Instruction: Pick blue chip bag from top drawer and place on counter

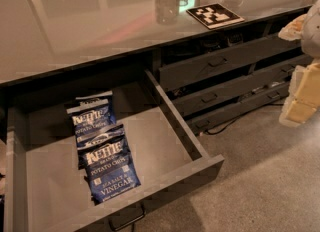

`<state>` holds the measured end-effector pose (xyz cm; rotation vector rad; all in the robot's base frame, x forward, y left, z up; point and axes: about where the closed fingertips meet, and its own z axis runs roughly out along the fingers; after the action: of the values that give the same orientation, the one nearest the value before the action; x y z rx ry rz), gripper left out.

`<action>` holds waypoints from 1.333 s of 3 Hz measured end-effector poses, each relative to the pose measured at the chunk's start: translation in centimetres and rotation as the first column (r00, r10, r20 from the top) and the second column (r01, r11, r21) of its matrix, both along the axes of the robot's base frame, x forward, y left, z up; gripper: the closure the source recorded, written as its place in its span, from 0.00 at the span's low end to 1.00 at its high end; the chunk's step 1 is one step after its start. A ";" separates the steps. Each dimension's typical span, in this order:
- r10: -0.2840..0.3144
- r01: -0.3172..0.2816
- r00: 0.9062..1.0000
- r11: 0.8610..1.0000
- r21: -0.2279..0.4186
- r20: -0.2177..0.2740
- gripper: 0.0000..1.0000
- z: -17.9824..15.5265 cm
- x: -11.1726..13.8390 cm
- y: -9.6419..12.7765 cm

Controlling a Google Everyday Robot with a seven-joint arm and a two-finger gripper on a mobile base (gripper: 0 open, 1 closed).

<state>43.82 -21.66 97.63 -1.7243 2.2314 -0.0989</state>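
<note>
The top drawer (172, 113) is pulled open at the lower left, with a pale floor and a dark bar handle (127, 218) on its front. Three dark-blue Kettle chip bags lie in it in an overlapping row. The front blue chip bag (111, 172) reads "Sea Salt & Vinegar". A second bag (100, 138) is half covered, and a third (92, 115) lies behind it. The counter (90, 23) runs across the top and bears a black-and-white marker tag (215, 15). My gripper (302, 93) is pale and yellowish at the right edge, partly cut off, far right of the drawer and apart from the bags.
Narrower stacked grey drawers (225, 63) stand slightly open to the right of the top drawer. A clear cup (167, 3) stands on the counter near the tag. A dark cable (225, 125) lies on the speckled floor (260, 176) below those drawers.
</note>
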 end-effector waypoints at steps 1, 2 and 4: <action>0.000 0.000 1.000 1.000 0.000 0.000 0.00 0.0 0.0 0.0; 0.063 -0.063 0.998 0.997 0.034 0.006 0.00 -0.6 0.1 1.7; 0.344 -0.353 0.936 0.918 0.183 0.080 0.00 -3.2 1.9 10.8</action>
<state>45.73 -10.86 94.40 -1.9529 1.7976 0.1551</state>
